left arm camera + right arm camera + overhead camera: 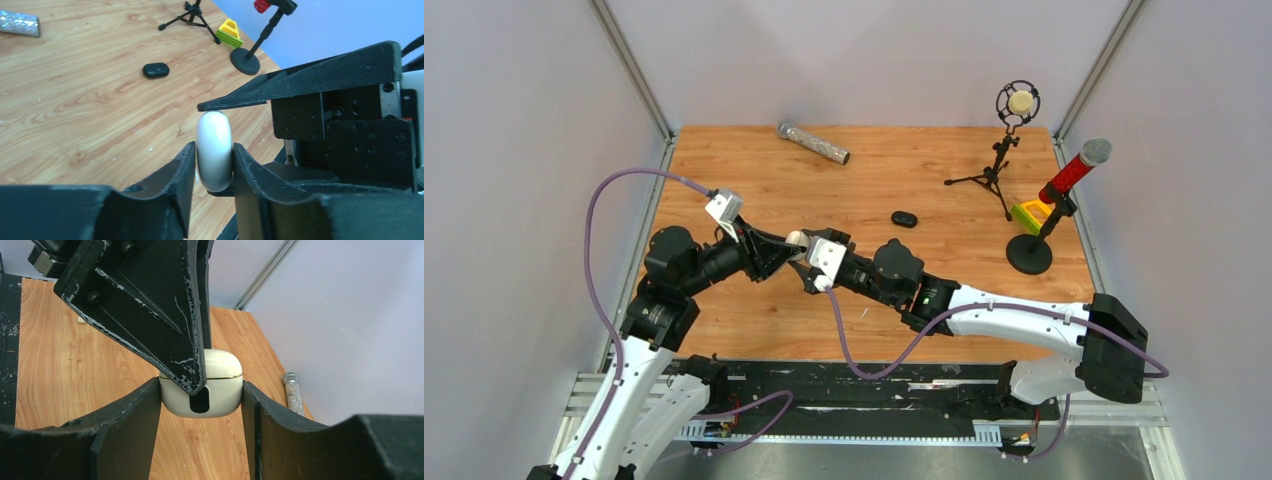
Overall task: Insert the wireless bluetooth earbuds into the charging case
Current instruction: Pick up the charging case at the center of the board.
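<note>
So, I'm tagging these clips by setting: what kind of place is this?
Probably a lab robot test cell: a wood-grain tabletop boxed in by plain pale walls on metal framing, two bench-mounted arms, and staged props like a red microphone on a stand.

The case [796,238] is held above the table [754,180], left of centre. It is clamped between the fingers of the left gripper [214,157], reaching in from the left, and those of the right gripper [201,390], reaching in from the right. An oval object [904,219] lies on the table behind and right of the case. A handheld microphone [814,143] lies along the far edge. A tripod stand [994,175] occupies the far right. A round-base stand [1029,255] stands nearer, with a block [1027,215] just behind its base.
</note>
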### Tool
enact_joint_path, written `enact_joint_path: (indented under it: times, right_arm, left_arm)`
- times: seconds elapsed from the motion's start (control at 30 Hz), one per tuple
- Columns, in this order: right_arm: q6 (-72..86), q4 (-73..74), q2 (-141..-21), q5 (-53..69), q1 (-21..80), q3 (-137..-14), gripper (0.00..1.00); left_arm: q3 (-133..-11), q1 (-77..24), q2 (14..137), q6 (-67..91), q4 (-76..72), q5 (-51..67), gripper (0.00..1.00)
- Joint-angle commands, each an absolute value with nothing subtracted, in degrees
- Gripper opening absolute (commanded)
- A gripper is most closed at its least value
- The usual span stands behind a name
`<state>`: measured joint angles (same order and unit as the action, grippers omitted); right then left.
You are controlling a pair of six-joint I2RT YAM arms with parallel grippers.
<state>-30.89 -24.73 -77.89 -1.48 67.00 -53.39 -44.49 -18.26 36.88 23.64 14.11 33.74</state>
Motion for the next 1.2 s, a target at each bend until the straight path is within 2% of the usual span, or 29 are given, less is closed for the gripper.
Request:
enact_joint_path:
  times: [0.0,0.1,0.13,0.17,0.23,0.3,0.37,0.5,0.63,0.7,0.9,1.0,1.17]
  right_arm:
    - [-31.84,-28.44,-76.18,-0.97,67.37,-55.2,0.23]
    - [-32.1,-27.66,-76.4,-0.97,67.37,-55.33,0.23]
    - [-31.97,-27.37,-76.42,-1.07,67.34,-55.37,0.27]
    - [-31.74,-26.77,-76.29,-1.02,67.28,-55.35,0.34]
    - [-30.84,-24.52,-76.08,-0.97,66.97,-55.56,0.58]
    - [-29.04,-21.34,-75.94,1.26,66.22,-56.2,0.77]
    - [-27.02,-17.72,-75.52,3.76,65.11,-57.19,0.81]
    - [-22.39,-11.52,-73.75,12.66,61.5,-58.58,0.99]
    - [-16.93,-4.68,-72.43,31.25,53.64,-60.76,1.0]
    - [-15.33,-2.51,-72.78,38.46,50.4,-61.88,0.96]
    - [-17.65,6.56,-77.73,48.83,49.83,-67.76,0.89]
    - [-17.34,8.95,-81.11,52.26,49.83,-70.23,0.78]
    - [-15.49,8.84,-83.73,53.72,49.99,-72.62,0.67]
  left_arm:
    - [-44.38,-18.28,36.93,24.99,13.38,33.59,0.28]
    - [-44.53,-18.28,36.83,25.19,12.46,34.04,0.07]
    - [-44.66,-18.28,36.83,25.04,12.47,34.26,0.01]
    - [-44.74,-18.28,36.78,24.82,12.59,34.45,0.0]
    - [-45.12,-18.28,36.63,23.33,13.28,34.94,0.0]
    - [-45.43,-18.28,36.51,21.1,14.27,34.84,0.0]
    - [-45.69,-18.26,36.4,19.09,14.88,34.69,0.0]
    - [-45.83,-18.28,36.3,15.64,15.57,37.58,0.0]
    - [-47.48,-18.28,36.3,6.38,20.12,40.78,0.0]
    - [-48.22,-18.28,36.23,0.83,22.3,43.75,0.0]
    - [-48.92,-18.86,36.12,-3.84,24.89,47.8,0.0]
    - [-49.19,-19.02,36.24,-4.57,24.71,48.34,0.0]
    - [-48.92,-19.45,36.3,-4.9,24.36,49.15,0.0]
